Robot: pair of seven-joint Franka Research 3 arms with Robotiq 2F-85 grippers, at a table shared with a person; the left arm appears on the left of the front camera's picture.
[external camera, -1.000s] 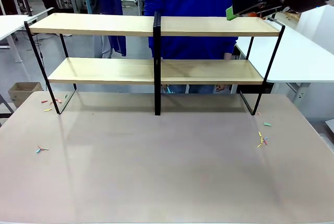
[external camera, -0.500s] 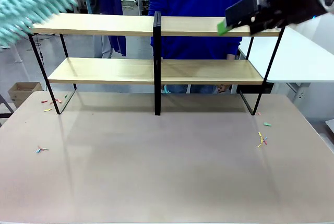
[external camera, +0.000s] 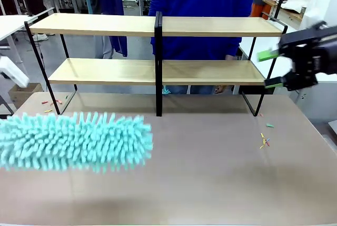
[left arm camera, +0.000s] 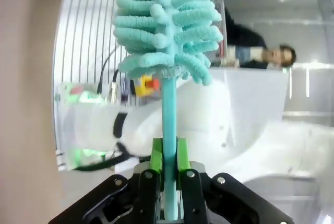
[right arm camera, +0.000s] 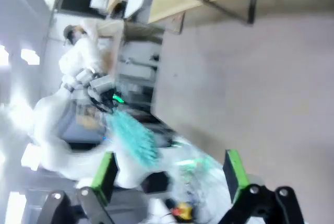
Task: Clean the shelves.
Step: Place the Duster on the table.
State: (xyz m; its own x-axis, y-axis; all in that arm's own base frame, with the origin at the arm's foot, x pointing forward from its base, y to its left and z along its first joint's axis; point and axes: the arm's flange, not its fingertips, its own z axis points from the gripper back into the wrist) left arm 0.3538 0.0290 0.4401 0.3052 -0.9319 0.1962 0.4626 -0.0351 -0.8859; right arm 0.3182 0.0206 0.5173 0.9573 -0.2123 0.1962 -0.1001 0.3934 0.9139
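The two-tier light-wood shelves (external camera: 158, 49) on a thin black frame stand at the desk's (external camera: 200, 184) far edge — both boards bare, no lettering readable. The left gripper (left arm camera: 168, 169) has its jaws clenched on the handle of a fluffy turquoise duster (external camera: 73, 140) hanging low over the desk. The right gripper (external camera: 273, 69) hovers beside the shelves' right end — jaws spread, holding nothing.

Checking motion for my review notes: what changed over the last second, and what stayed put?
The teal duster, clamped in the left gripper, swept in at upper left and dropped low over the table. The right gripper, open and empty, left the top board and sank right. The shelves and scraps stayed.
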